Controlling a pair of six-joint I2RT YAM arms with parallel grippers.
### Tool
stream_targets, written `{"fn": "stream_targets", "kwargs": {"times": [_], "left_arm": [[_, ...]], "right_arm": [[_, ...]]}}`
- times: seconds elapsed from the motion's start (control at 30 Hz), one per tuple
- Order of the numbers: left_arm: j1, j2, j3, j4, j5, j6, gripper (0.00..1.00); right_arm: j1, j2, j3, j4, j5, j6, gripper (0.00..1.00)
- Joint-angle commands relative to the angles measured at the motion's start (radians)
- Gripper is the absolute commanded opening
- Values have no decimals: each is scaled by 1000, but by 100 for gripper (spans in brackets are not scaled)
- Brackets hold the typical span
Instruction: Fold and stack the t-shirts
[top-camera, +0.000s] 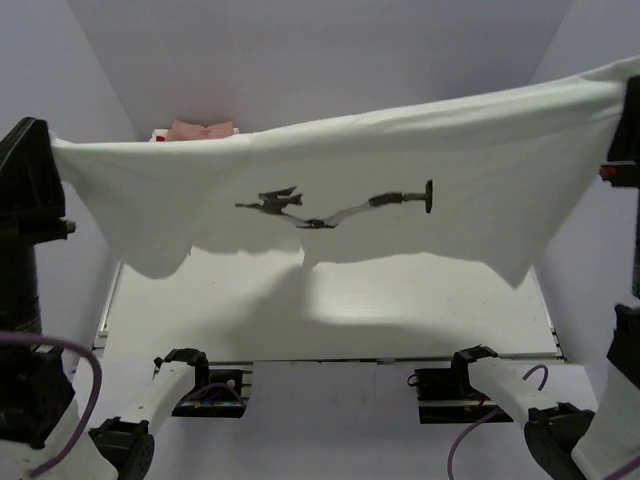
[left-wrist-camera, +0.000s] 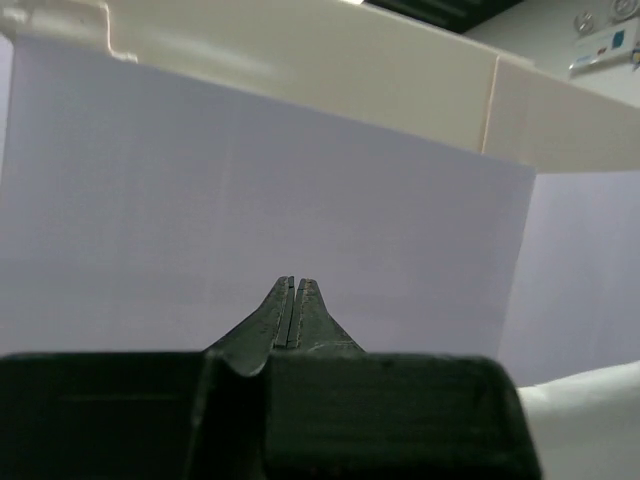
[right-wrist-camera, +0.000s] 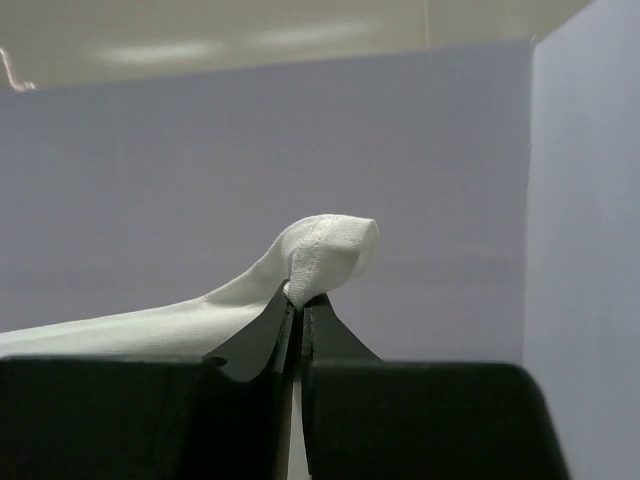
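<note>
Across the upper frame, the white t-shirt (top-camera: 400, 160) spans horizontally, its ends clamped by the left gripper (left-wrist-camera: 295, 285) and right gripper (right-wrist-camera: 298, 298).

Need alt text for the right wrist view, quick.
The right end effector is shut on a bunched edge of the white t-shirt, whose cloth trails down and left out of frame. Plain pale walls stand behind.

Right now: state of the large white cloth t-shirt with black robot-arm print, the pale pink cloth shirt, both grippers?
white t-shirt: unfolded, stretched in air between both grippers
pale pink shirt: lying at far edge of table
left gripper: shut on white t-shirt
right gripper: shut on white t-shirt
</note>
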Motion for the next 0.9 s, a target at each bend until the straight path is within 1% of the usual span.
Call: {"fn": "stream_targets", "kwargs": {"times": [0.0, 0.07, 0.2, 0.27, 0.3, 0.33, 0.37, 0.4, 0.43, 0.47, 0.5, 0.53, 0.57, 0.6, 0.63, 0.67, 0.7, 0.73, 0.77, 0.8, 0.83, 0.87], "left_arm": [[5, 3, 78, -59, -43, 30, 0], [5, 23, 112, -59, -66, 39, 0], [-5, 93, 112, -17, -77, 39, 0], [-5, 136, 58, 23, -67, 48, 0], [-5, 183, 10, 42, -57, 57, 0], [-5, 208, -20, 89, -34, 67, 0], [-5, 234, -53, 120, 20, 79, 0], [-5, 262, -114, 149, 38, 79, 0], [-5, 326, -142, 201, 85, 79, 0], [-5, 363, -167, 226, 102, 90, 0], [4, 401, -204, 246, 114, 90, 0], [5, 444, -222, 293, 151, 105, 0], [5, 525, -245, 322, 162, 132, 0], [5, 570, -285, 347, 162, 142, 0], [5, 616, -299, 390, 173, 151, 0], [5, 663, -319, 408, 188, 174, 0], [5, 763, -319, 427, 205, 194, 0], [5, 815, -328, 441, 220, 208, 0], [5, 870, -309, 441, 240, 208, 0], [5, 929, -290, 441, 272, 217, 0], [5, 1049, -266, 421, 273, 217, 8], [5, 1111, -199, 366, 273, 217, 20]], "right_arm": [[-2, -53, 16, 56, 40, -72, 0], [-5, -64, 12, 58, 62, -82, 0], [-1, -76, -81, 75, 89, -89, 0], [1, -78, -150, 83, 127, -67, 0], [-1, -70, -212, 93, 140, -63, 0], [-1, -68, -281, 134, 150, -41, 0], [1, -61, -358, 154, 214, -32, 0], [-1, -52, -398, 174, 235, -29, 0], [-1, -44, -514, 229, 259, 9, 0], [-4, -32, -559, 253, 308, 20, 0], [-1, -15, -601, 280, 312, 22, 0], [-2, -10, -639, 364, 315, 32, 0], [-5, 20, -760, 391, 312, 48, 0], [-5, 36, -796, 433, 310, 60, 0], [-4, 54, -883, 469, 318, 89, 0], [-10, 124, -908, 510, 327, 92, 0], [-13, 152, -958, 532, 324, 92, 0], [-13, 180, -978, 544, 324, 108, 0], [-21, 271, -1007, 564, 313, 130, 0], [-25, 302, -1032, 569, 268, 143, 0], [-30, 333, -1043, 575, 255, 158, 0], [-33, 428, -1049, 575, 235, 177, 0]]}}
